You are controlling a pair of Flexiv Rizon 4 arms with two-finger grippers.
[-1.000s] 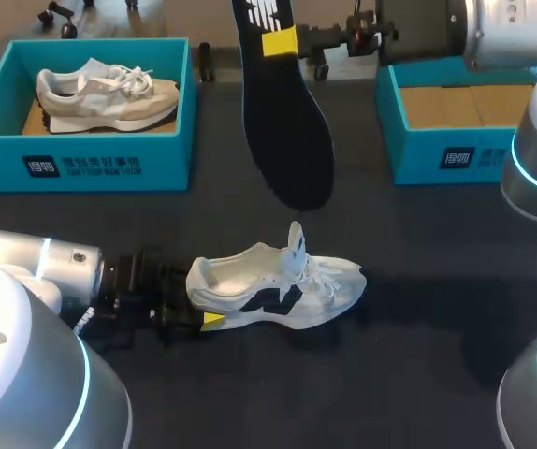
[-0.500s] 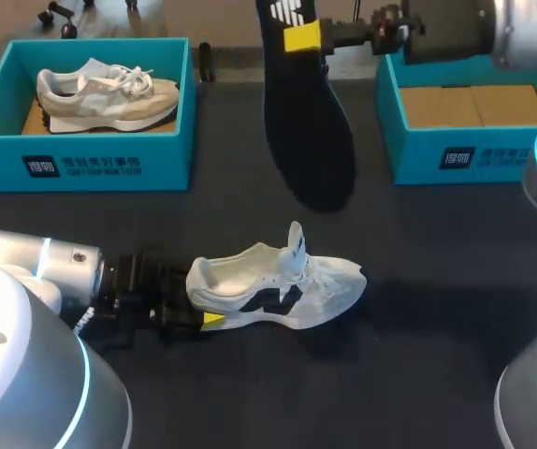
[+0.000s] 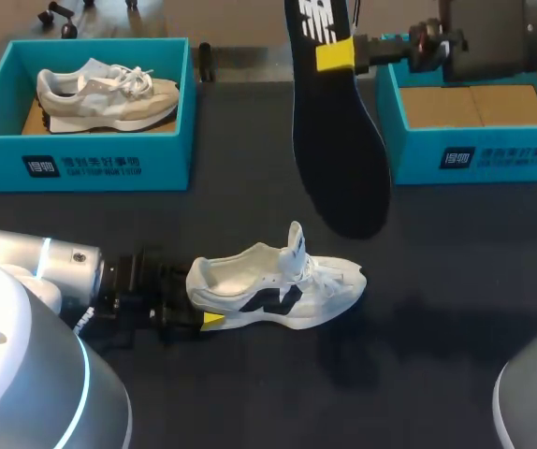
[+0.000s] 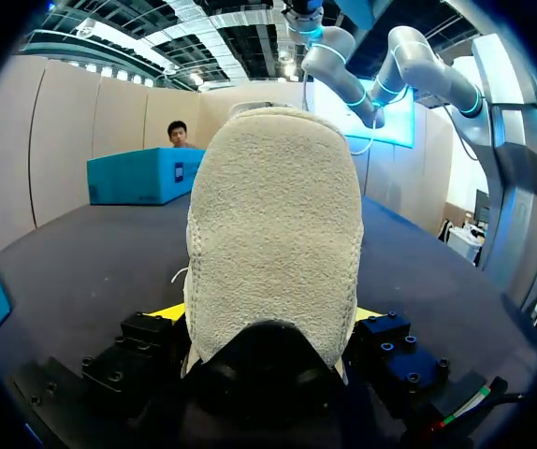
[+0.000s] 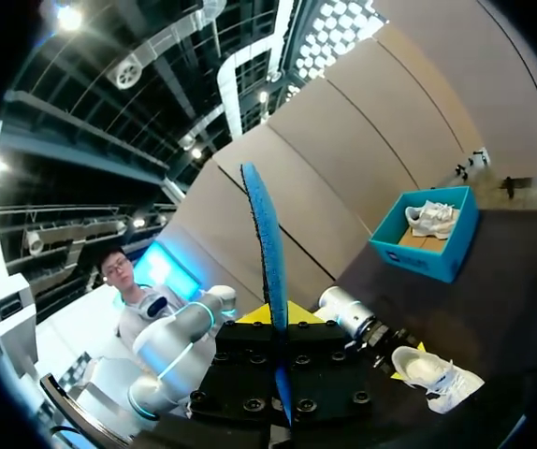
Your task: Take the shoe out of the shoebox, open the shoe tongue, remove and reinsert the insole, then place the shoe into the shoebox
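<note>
A white shoe [image 3: 278, 285] with a dark side logo stands upright on the black table, toe to the right and tongue raised. My left gripper [image 3: 198, 299] is closed around its heel, one yellow tip showing at the near side. In the left wrist view the fuzzy heel [image 4: 273, 243] fills the gap of that gripper [image 4: 268, 323], a yellow tip on each side. My right gripper [image 3: 336, 54] is shut on a dark insole [image 3: 339, 140], which hangs in the air behind the shoe. In the right wrist view the insole [image 5: 267, 243] rises edge-on from this gripper [image 5: 278, 318].
A teal shoebox [image 3: 81, 164] at the back left holds a beige shoe [image 3: 105, 94]. A second teal shoebox [image 3: 474, 154] at the back right shows only its cardboard floor. The left arm lies low along the table's front left.
My right gripper has carried the insole to the right, toward the right shoebox. The left gripper and the white shoe have stayed where they were.
</note>
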